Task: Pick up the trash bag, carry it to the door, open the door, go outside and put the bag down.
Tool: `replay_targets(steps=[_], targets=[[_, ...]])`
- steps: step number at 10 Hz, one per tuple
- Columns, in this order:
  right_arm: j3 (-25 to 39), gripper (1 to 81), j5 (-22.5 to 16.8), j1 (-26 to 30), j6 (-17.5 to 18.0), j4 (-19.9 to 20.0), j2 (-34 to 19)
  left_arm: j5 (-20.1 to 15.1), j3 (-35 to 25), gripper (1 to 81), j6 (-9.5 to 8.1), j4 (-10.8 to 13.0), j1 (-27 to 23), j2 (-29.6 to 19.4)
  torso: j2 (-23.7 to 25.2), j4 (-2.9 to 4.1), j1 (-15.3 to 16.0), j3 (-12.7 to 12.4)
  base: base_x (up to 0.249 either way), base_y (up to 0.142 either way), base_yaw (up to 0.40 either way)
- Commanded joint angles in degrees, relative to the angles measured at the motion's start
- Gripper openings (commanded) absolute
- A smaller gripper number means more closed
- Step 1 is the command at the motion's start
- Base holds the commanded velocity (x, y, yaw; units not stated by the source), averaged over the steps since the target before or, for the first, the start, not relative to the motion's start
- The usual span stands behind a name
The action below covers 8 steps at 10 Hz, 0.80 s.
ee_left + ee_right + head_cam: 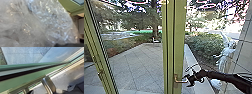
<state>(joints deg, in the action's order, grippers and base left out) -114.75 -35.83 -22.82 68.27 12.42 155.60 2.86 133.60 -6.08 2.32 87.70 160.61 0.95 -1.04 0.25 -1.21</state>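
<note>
1. Right gripper [188, 81] is at the lever handle [180, 81] of the green-framed glass door [179, 37], can't tell if it's gripping.
2. Clear plastic trash bag [52, 25] is right by the left wrist, can't tell how the left gripper [67, 45] stands.
3. Paved patio [141, 65] outside.

Head view looks forward and down, sharing the handle [48, 84] with close right wrist view; left closely faces trash bag [37, 22].
</note>
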Motion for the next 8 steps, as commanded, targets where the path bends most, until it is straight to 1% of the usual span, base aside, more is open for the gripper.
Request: replay_targets(steps=[1, 2, 6, 8], targets=[[-2.0, 81.1, -3.5, 9.8, 0.4, -0.4, 2.2, -2.7, -0.6, 1.0, 0.19, -0.3, -2.9, -0.8, 0.0, 0.0, 0.0, 0.0, 0.0, 0.0, 0.0], [-3.9, 81.1, -4.7, 9.2, 0.4, -0.6, 3.8, -2.7, -0.6, 1.0, 0.19, -0.2, -2.8, -0.8, 0.0, 0.0, 0.0, 0.0, 0.0, 0.0, 0.0], [-6.3, 81.1, -4.8, 5.5, 0.4, -1.1, 5.8, -2.7, 1.0, 1.0, 0.19, -0.3, -2.8, -0.2, 0.0, 0.0, 0.0, 0.0, 0.0, 0.0, 0.0], [-9.7, 81.1, -5.2, 3.8, 0.4, -2.7, 8.8, -2.7, 1.1, 1.0, 0.19, -0.3, -2.8, -0.2, 0.0, 0.0, 0.0, 0.0, 0.0, 0.0, 0.0]])
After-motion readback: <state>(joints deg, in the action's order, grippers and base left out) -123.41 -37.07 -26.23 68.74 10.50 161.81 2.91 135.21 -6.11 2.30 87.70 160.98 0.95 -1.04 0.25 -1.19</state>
